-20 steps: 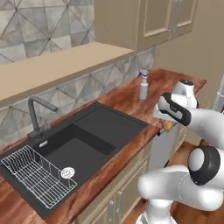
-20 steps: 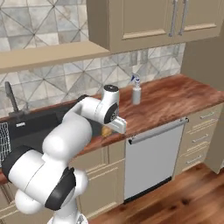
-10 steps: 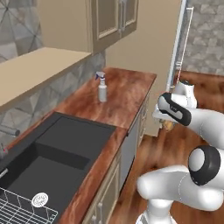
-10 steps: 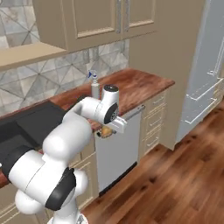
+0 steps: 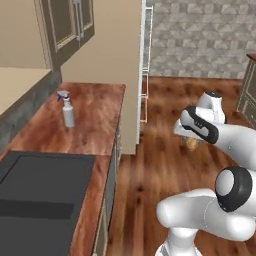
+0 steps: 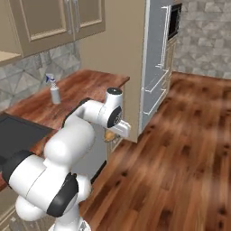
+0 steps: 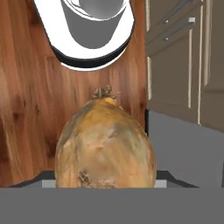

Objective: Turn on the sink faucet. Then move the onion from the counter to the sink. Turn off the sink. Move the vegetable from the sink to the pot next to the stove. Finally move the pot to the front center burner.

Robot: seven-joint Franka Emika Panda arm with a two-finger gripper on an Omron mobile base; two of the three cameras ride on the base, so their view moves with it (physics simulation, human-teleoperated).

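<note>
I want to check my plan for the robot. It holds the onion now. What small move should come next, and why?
Probably keep the gripper shut on the onion and drive the base on toward the stove. The onion hangs over the wood floor, beside the counter end, and no pot is near. The sink lies at the left base view's lower left.

My gripper [image 5: 192, 143] carries the onion [image 7: 105, 146] over open wood floor [image 6: 180, 149], with free room ahead and to the right. The counter [image 5: 95, 120] edge lies to my left, the spray bottle [image 5: 67, 110] standing alone on it. The tall cabinet [image 6: 122, 49] stands at the counter end.
</note>
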